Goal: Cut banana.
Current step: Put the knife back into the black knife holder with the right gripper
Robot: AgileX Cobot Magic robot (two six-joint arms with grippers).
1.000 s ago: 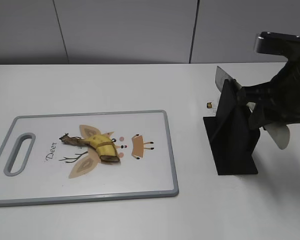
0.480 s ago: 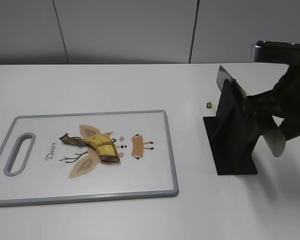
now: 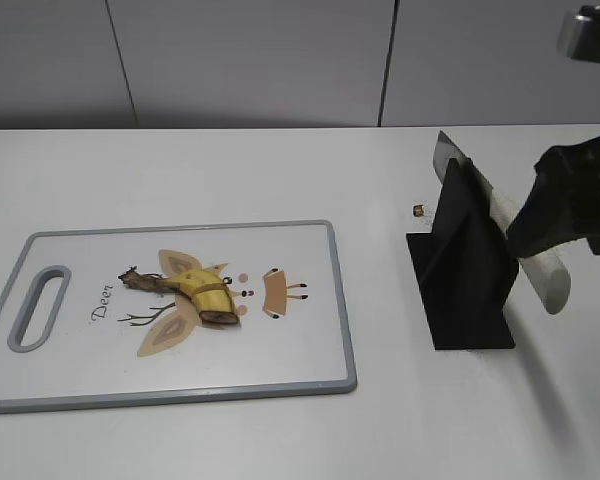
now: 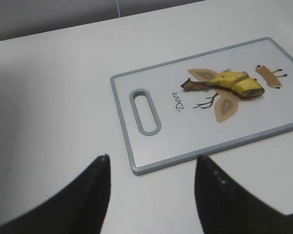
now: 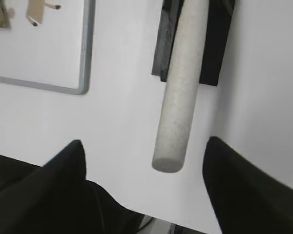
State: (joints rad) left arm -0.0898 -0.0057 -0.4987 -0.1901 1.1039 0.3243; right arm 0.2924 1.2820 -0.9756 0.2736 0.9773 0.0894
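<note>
A short yellow banana piece (image 3: 205,292) with a dark stem lies on the white grey-rimmed cutting board (image 3: 310,290); both also show in the left wrist view, banana (image 4: 229,82) and board (image 4: 185,131). A knife with a white round handle (image 3: 542,272) rests slanted in a black stand (image 3: 465,275), its blade tip sticking up behind. My right gripper (image 3: 570,210) is open and empty, jaws apart on either side of the handle end (image 5: 178,97) without touching it (image 5: 145,140). My left gripper (image 4: 152,157) is open and empty above the table by the board's corner.
A small brown object (image 3: 419,210) lies on the white table just left of the stand. The board's handle slot (image 4: 145,110) faces my left gripper. A grey wall runs behind the table.
My right gripper has drawn back right and upward from the knife stand, exposing more of the white handle. The knife stays in the stand. The banana and board have not moved.
</note>
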